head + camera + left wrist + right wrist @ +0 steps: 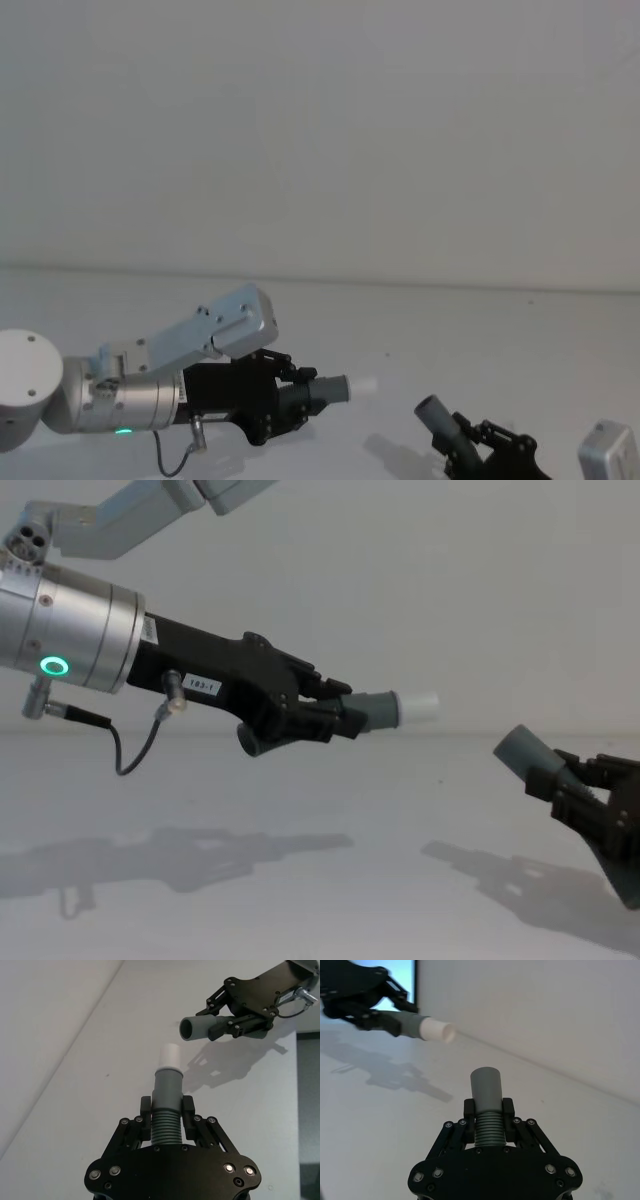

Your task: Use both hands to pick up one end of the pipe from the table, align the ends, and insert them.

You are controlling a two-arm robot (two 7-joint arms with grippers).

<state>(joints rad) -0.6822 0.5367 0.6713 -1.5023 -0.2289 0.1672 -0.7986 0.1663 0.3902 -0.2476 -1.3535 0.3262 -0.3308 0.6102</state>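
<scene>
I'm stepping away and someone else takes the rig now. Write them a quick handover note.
Left gripper: shut on the white-tipped pipe piece, raised above the table.
Right gripper: shut on the open-mouthed pipe piece, lower, mouth tilted up toward the left.
Done: both pieces picked up.
Left: line up the white stub with the mouth, close the gap, insert.

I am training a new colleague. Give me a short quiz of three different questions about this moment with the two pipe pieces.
1. True or false: the left gripper holds the white-tipped piece.
2. The grey piece in the right gripper ends in: a) an open mouth; b) a red cap; c) a hook.
3. Fill in: the white tip and the open mouth are ____ (joined or apart).
Key: 1 true; 2 a; 3 apart.
</scene>
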